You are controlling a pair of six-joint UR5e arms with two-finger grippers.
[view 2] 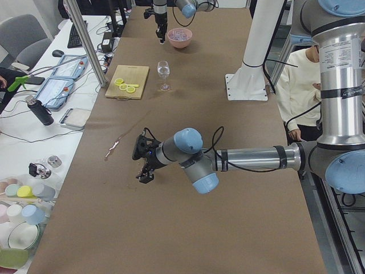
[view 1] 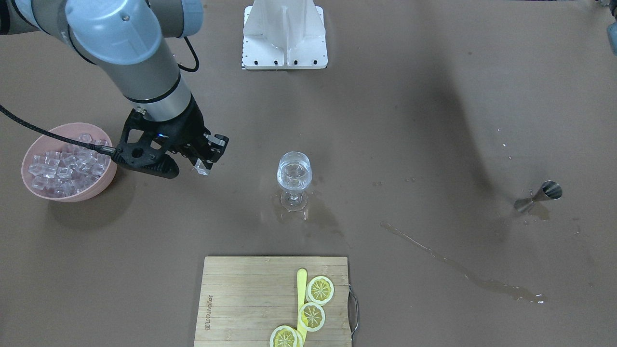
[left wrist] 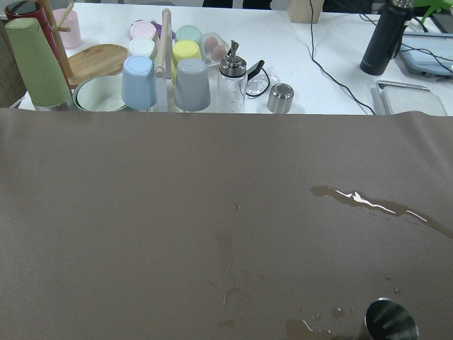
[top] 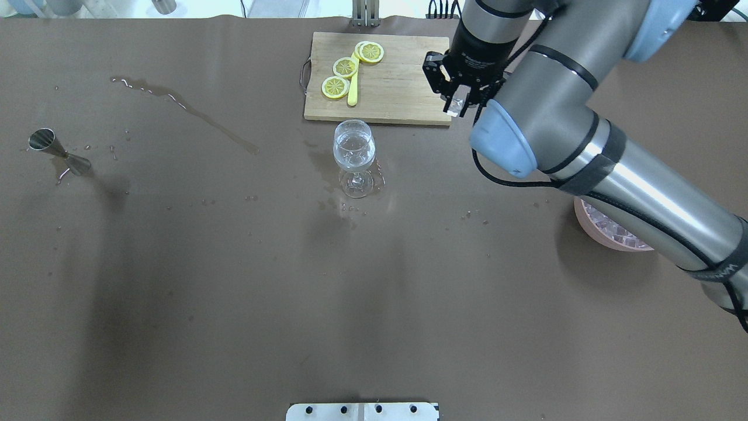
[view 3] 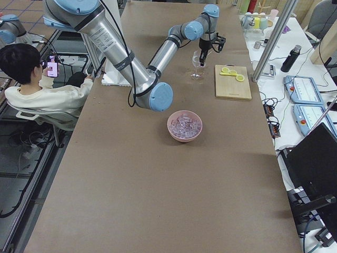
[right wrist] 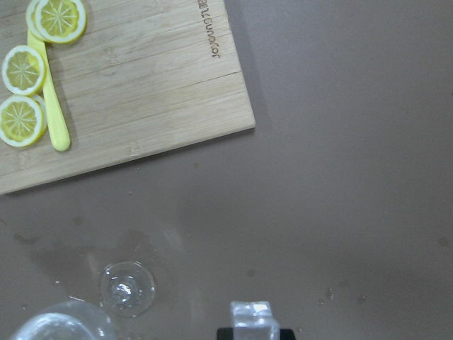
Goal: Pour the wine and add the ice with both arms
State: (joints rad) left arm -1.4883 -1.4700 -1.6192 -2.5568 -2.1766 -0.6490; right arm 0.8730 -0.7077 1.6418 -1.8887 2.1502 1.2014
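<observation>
The right hand (view 1: 203, 163) is clamped on one ice cube (top: 454, 106). It's up off the surface (view 1: 385, 120), between the pink bowl (view 1: 29, 185) and the stemmed glass (view 1: 294, 176), not over either one. The rest of the ice (view 1: 62, 166) is piled in that bowl. The glass stands upright mid-surface with a little clear wine (view 1: 294, 172) in it and wet patches round its foot. A steel jigger (view 1: 540, 195) sits way off left, with a long spill streak (view 1: 458, 270) near it. The left hand (view 2: 144, 162) hangs low over that end, and I can't tell if it's open or closed. A cutting board (view 1: 241, 299) with lemon slices (view 1: 320, 289) sits beyond the glass.
</observation>
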